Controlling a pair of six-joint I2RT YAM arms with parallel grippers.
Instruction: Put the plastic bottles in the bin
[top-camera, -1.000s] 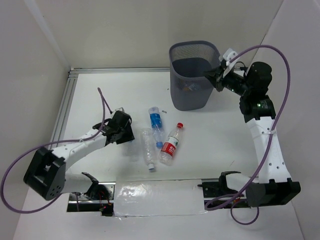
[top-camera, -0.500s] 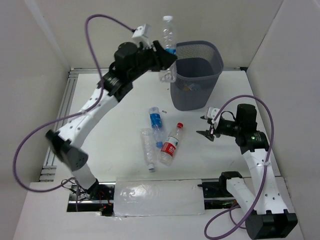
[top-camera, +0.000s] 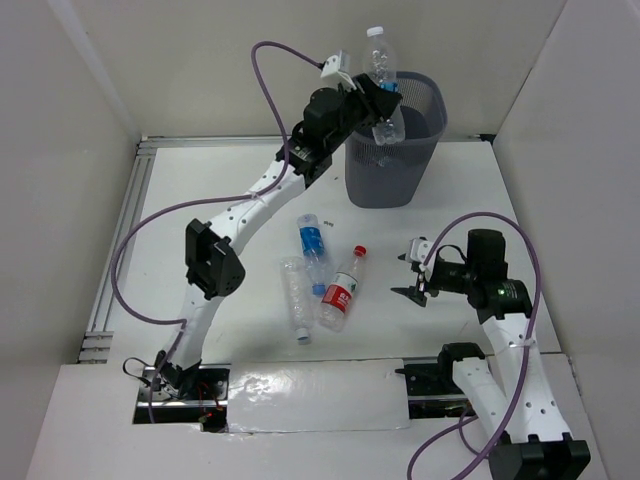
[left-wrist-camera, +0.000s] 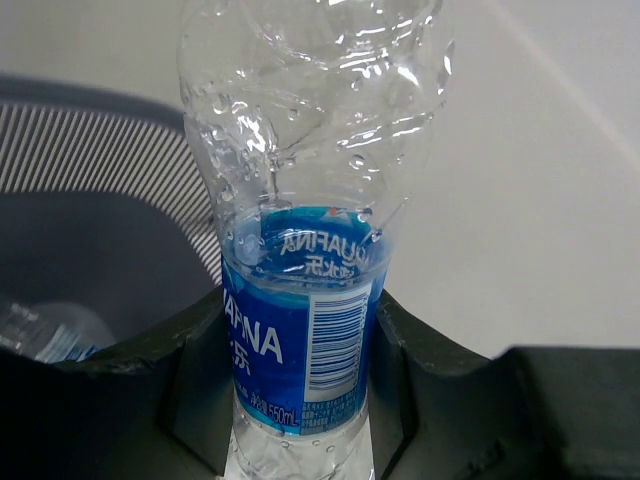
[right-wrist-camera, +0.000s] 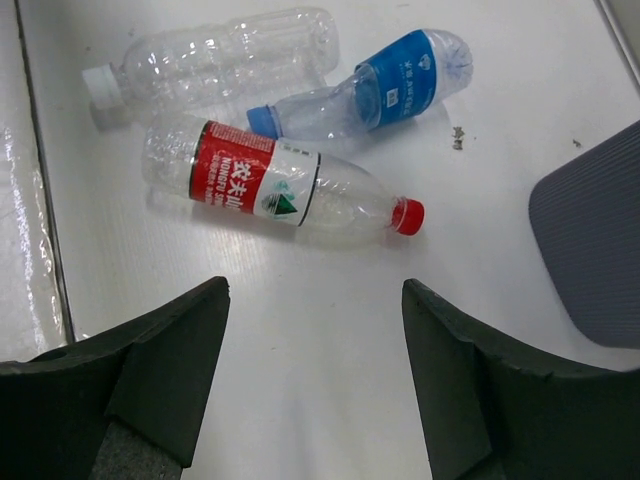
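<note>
Five clear plastic bottles in all: three lying on the surface (top-camera: 200, 200), namely a blue-labelled bottle (top-camera: 313, 243), a red-labelled bottle (top-camera: 341, 292) with a red cap and an unlabelled bottle (top-camera: 296, 297); a fourth, the held bottle (left-wrist-camera: 300, 330), also blue-labelled, clamped in the left pincer (top-camera: 380, 100); and a fifth, the binned bottle (left-wrist-camera: 45, 338), only partly seen inside. One mesh bin (top-camera: 400, 180). Two robot arms, two pincers counting the right pincer (top-camera: 405, 275), and two purple cables, the left cable (top-camera: 260, 60) and the right cable (top-camera: 540, 250).
</note>
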